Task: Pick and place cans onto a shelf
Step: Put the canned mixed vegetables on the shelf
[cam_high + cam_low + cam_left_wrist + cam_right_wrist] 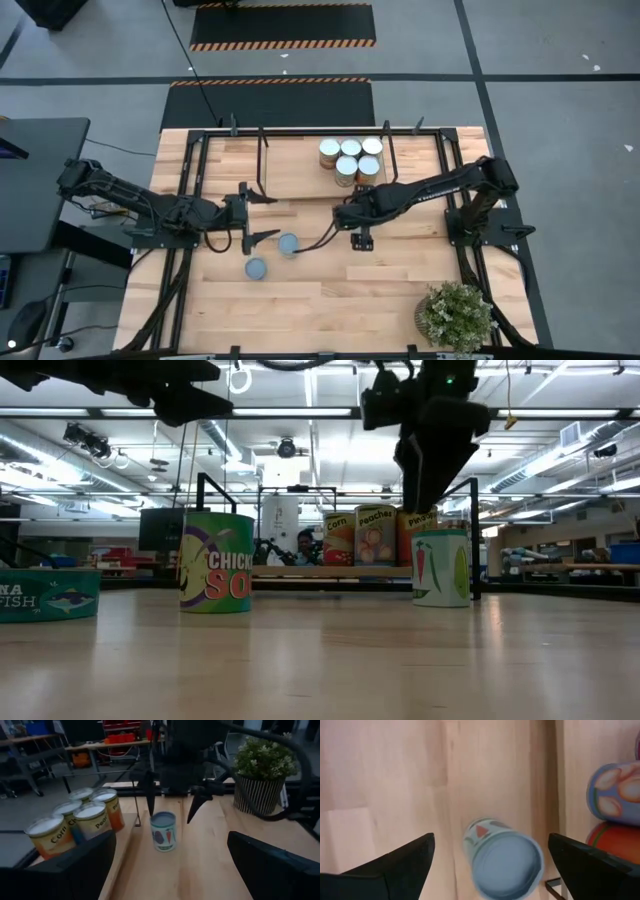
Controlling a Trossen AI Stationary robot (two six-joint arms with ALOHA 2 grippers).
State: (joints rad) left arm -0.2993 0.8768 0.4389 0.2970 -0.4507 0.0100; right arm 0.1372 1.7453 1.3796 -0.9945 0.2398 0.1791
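High view puts your right claw (pixel 347 216) just off the shelf's (pixel 300 165) front edge, fingers spread wide and holding nothing, poised over a vegetable can (pixel 504 856) that stands upright on the bench (pixel 330 300) directly beneath it. Your left claw (pixel 262 217) waits near mid-bench, also spread apart and empty, with two more cans, a tall one (pixel 288 244) and a flat tuna tin (pixel 256 268), just beside it. Five cans (pixel 351 159) already sit clustered on the shelf, touching one another. Judging by its look, the vegetable can is rigid metal with a smooth printed label, probably weighty if full and a bit slippery, so you'd do best to close on its straight side wall around mid-height, squarely across the widest part, rather than pinching the rim of the lid.
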